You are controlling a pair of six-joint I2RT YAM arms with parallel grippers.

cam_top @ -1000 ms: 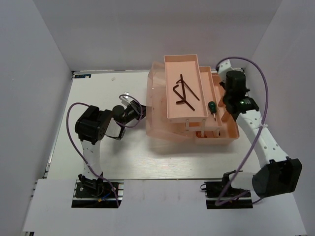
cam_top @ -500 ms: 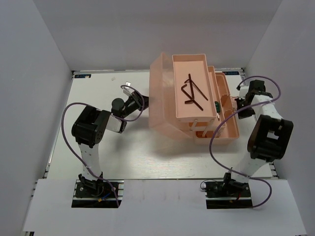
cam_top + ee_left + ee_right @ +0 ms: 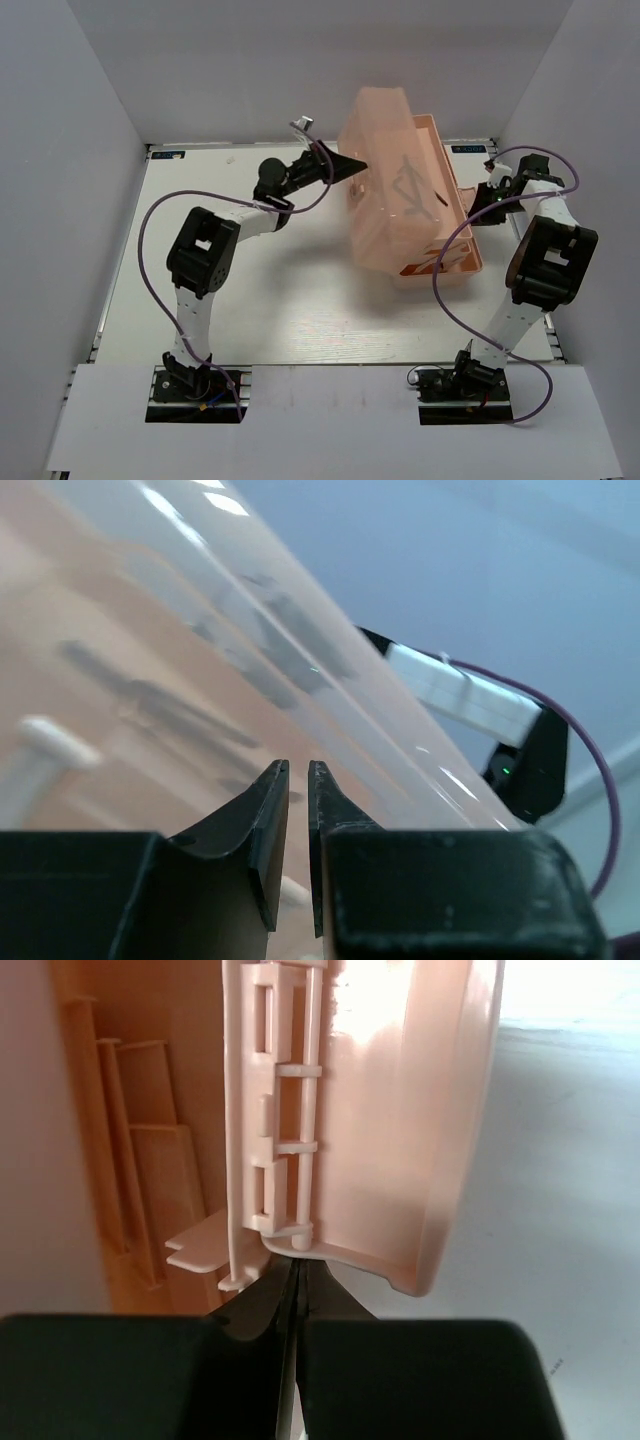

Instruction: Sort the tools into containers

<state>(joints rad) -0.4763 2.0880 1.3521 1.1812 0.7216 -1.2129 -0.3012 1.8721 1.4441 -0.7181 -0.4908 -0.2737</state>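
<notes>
Left claw, jaws a thin gap apart and empty, touches the tilted toolbox lid. The right claw, jaws together, sits at the box's right edge. With hex keys inside, it should push slowly and evenly.

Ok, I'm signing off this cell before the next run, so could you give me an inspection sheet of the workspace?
Surface: white table, no marks seen.
Job's things: salmon toolbox at far right, lid tilted steeply over the trays; dark hex keys show through it.
Clutter: nothing seen.
Hands: left hand against the lid, jaws a slit apart; right hand shut, tips at the toolbox's rim.
Cables: purple cable loops beside each arm.
Surroundings: white walls on three sides.
</notes>
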